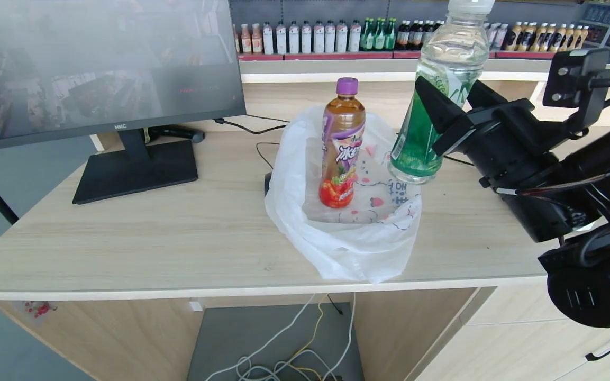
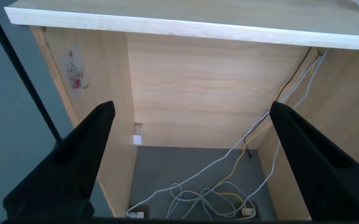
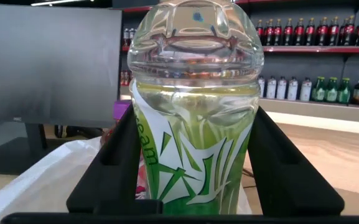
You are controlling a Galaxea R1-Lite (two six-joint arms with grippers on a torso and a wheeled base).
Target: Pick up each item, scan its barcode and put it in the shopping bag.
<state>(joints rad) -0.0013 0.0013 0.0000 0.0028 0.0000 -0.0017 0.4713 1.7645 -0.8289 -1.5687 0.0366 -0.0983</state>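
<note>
We see the water bottle [image 1: 445, 58] held in the air by the right gripper [image 1: 447, 87], whose two black fingers are clamped on its sides at the label. Its long axis runs close to upright. The white cap is at the top and leans a little toward our right. The base is lowest and hangs just over the right edge of the shopping bag [image 1: 336, 248].

The bag lies open in the middle of the counter [image 1: 125, 238]. A tea bottle [image 1: 343, 143] with a purple cap stands upright inside it, just beside the hanging base and on its left. A monitor [image 1: 98, 69] stands on the counter's left side, well apart from the bag. Shelves [image 1: 336, 37] of drinks line the back wall.

The water bottle is clear plastic with a rounded, ribbed shoulder, clear liquid inside and a green and white label round its lower half.

Our left gripper [image 2: 191, 109] hangs low, below the counter's edge. Its fingers are spread wide with nothing between them, and it faces the recess where cables [image 2: 198, 193] lie.
</note>
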